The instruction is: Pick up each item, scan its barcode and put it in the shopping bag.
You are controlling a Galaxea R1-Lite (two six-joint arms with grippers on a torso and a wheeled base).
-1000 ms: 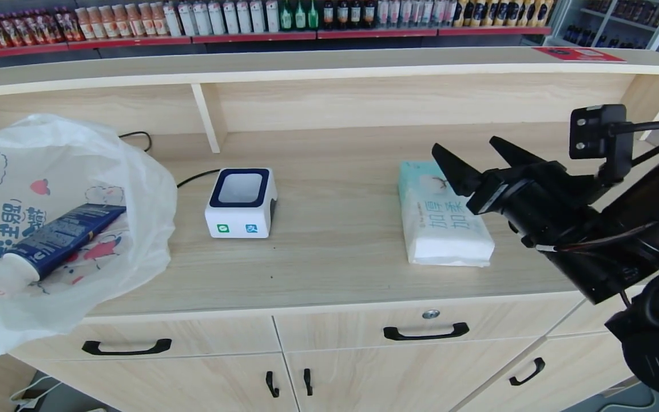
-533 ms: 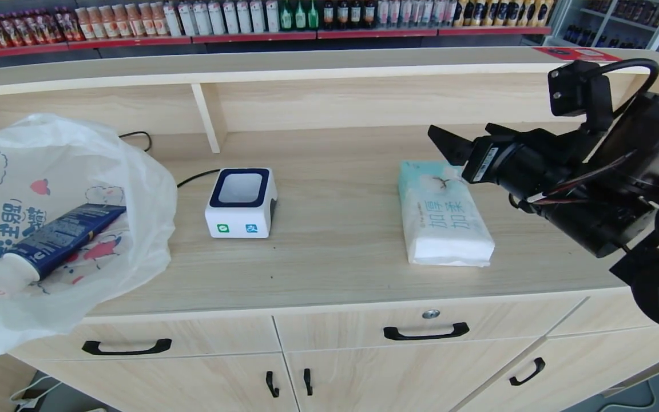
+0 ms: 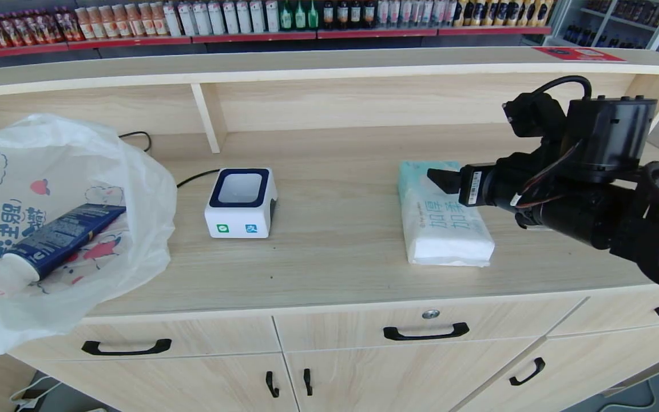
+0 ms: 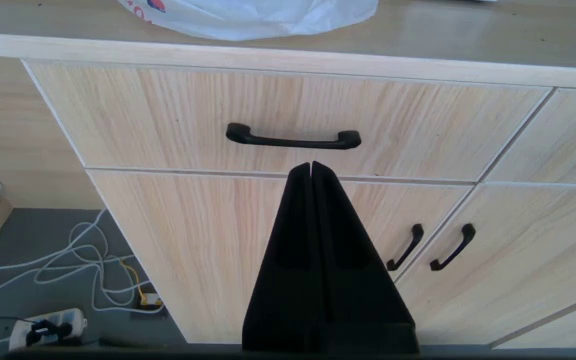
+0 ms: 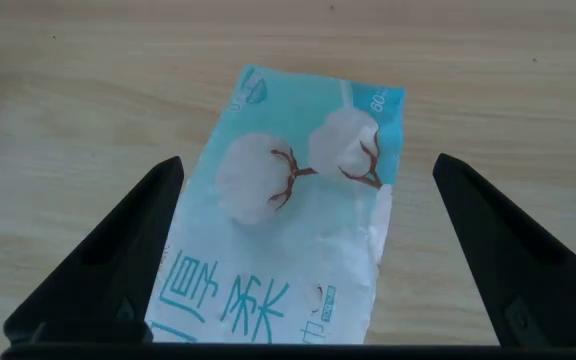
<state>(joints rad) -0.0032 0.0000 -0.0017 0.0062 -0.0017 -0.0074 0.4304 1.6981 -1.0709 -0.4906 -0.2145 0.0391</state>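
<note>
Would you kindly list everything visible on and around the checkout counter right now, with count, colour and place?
counter: one, light wood, across the view
barcode scanner: one, white with dark blue frame, mid-counter
cable: one, black, running back from the scanner
tissue pack: one, pale teal and white, flat, right of the scanner
shopping bag: one, translucent white with prints, counter's left end
tube: one, dark blue with white cap, inside the bag
handles: several, black, below the counter's front edge
bottles: many, mixed colours, red shelves behind
left gripper: one, black, shut, low before the handles
right gripper: one, black, open, over the tissue pack's far end
</note>
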